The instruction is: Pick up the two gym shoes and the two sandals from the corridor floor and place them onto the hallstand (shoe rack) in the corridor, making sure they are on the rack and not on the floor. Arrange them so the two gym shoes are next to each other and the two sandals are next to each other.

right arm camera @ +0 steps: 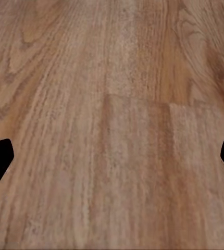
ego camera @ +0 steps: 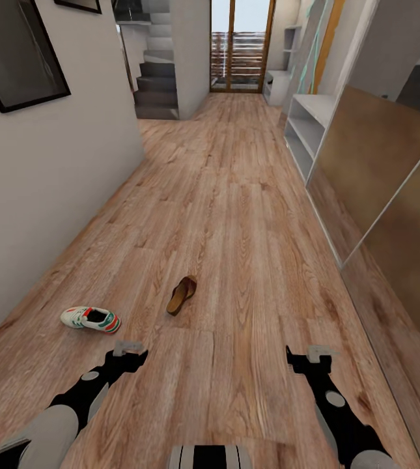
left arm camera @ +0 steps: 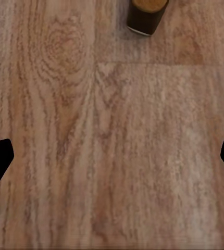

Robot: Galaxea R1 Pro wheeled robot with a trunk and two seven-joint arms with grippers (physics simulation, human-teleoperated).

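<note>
Sneaker (ego camera: 91,318) and sandal (ego camera: 182,294) lie just ahead of the left end effector (ego camera: 130,350); both end effectors (ego camera: 310,355) hang open, empty. Next comes the reach.

corridor floor (ego camera: 236,215): light brown wood planks with clear grain and knots, a soft satin sheen, smooth between the fingertips in both wrist views
gym shoe (ego camera: 91,318): white smooth upper, leather-like, with green stripes, red-orange accents and a dark matt inside
sandal (ego camera: 182,294): dark brown leather look, with a tan wood-like sole; ahead of the left fingers its heel end looks glossy
hallstand (ego camera: 307,127): pale grey, matt, painted-looking boards
left gripper (ego camera: 131,352): black matt fingers, grey plastic-looking housing
wall (ego camera: 47,163): plain matt plaster
</note>
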